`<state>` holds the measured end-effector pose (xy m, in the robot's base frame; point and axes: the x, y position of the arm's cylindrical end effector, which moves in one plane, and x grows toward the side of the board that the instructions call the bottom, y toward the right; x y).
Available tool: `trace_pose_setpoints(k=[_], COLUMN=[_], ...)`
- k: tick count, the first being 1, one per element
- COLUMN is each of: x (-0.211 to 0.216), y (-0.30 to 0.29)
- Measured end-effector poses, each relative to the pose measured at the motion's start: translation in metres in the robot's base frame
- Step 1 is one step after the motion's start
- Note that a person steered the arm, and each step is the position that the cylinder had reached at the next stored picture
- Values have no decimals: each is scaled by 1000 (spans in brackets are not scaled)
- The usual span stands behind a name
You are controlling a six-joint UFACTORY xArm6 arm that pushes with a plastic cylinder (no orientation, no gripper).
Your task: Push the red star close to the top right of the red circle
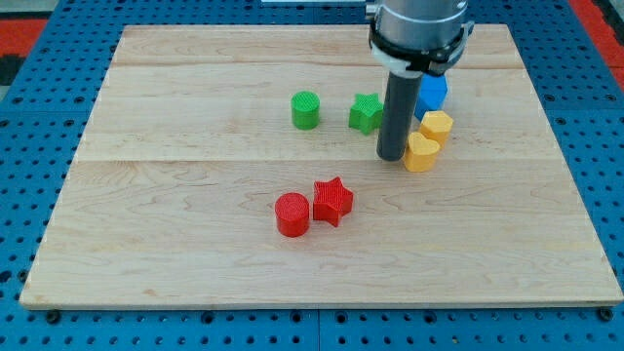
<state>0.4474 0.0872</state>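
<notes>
Red star (332, 201) sits just to the view's right of the red circle (292, 214), a touch higher, and the two look to be touching or nearly so. Judged from where they lie, the star is already about at the circle's top right, so little if any pushing seems left.

Up from the red circle and off to its right stands the dark rod, my tip (392, 158) resting on the wooden surface (175, 244), well apart from both red blocks. There is no claw on this arm to open or close (just the bare rod), so nothing is gripped. Right beside the tip, on the side away from the red circle, lies a yellow block (421, 153), with a second yellow block (436, 126) behind it and a blue block (432, 92) farther back, partly hidden by the arm. A green star (366, 112) and a green cylinder (305, 109) sit above the red circle, toward the view's top.

The star looks like a small, stiff, light plastic piece that should slide easily on smooth wood. Its points may make it spin if nudged off-centre, so I would meet it at a notch between two points, square on.
</notes>
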Motion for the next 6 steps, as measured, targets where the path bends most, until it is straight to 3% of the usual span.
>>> trace_pose_setpoints(k=[2,3,6], x=[9,48,39], y=[41,19,2])
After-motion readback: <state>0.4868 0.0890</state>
